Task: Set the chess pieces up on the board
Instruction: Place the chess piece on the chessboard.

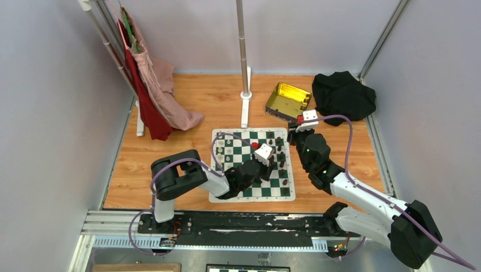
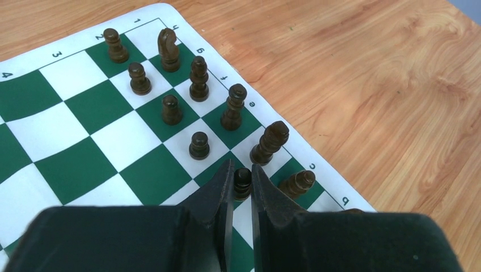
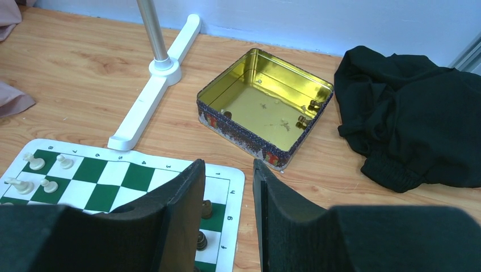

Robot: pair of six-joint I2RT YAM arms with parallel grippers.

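Observation:
The green-and-white board lies mid-table; it also shows in the left wrist view and the right wrist view. Several dark brown pieces stand in two rows along its right edge. My left gripper is low over the board, its fingers pressed on both sides of a dark brown pawn that stands on a square. My right gripper is open and empty above the board's far right corner. Two dark pieces show beside its left finger.
A gold tin sits beyond the board, with a few dark pieces left inside it. A black cloth lies at the far right. A white pole stand and hanging clothes are behind. Cream pieces stand at the board's left.

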